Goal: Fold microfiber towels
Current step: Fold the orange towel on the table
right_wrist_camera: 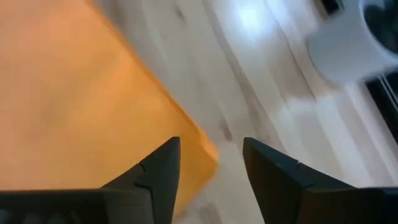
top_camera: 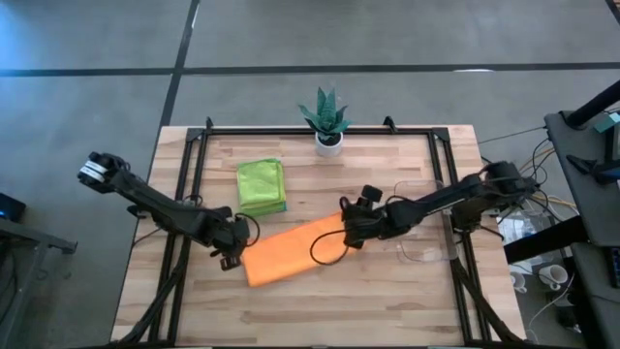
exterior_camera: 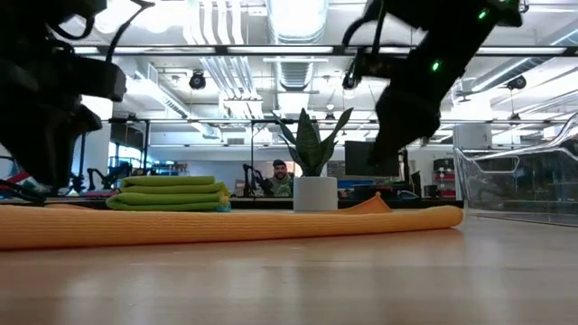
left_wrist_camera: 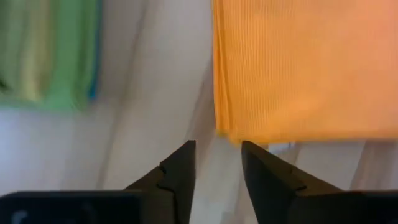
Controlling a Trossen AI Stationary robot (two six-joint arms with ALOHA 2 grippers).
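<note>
Orange towel: I see the orange microfiber towel (top_camera: 293,252) lying flat on the wooden table (top_camera: 387,301) as a long folded strip, slanting from near my left arm up toward my right arm. It sits mid-table, just in front of the finished pile.

Left gripper: my left gripper (top_camera: 232,254) hovers at the strip's lower end. In its wrist view the two dark fingers (left_wrist_camera: 180,177) are parted with only bare table between them, and the towel's edge lies just beyond the tips. Nothing is pinched.

Right gripper: my right gripper (top_camera: 351,229) is at the strip's upper end. Its fingers (right_wrist_camera: 158,171) are spread, one over the orange corner and one over bare wood, so I judge it holds nothing.

Why each end: I read the arms at opposite ends as a way to keep the strip straight while it is laid down.

Folded stack: the lime green towels (top_camera: 261,184) lie piled behind the orange one, with a blue edge showing underneath, well clear of both grippers.

Progress: I judge one fold of the orange towel is down and another is needed before it matches the stack.

Potted plant: the small potted plant (top_camera: 327,121) stands at the far edge, out of the way.

Clear tray: the clear plastic tray (exterior_camera: 519,185) sits on the table's right side, beside my right arm.
</note>
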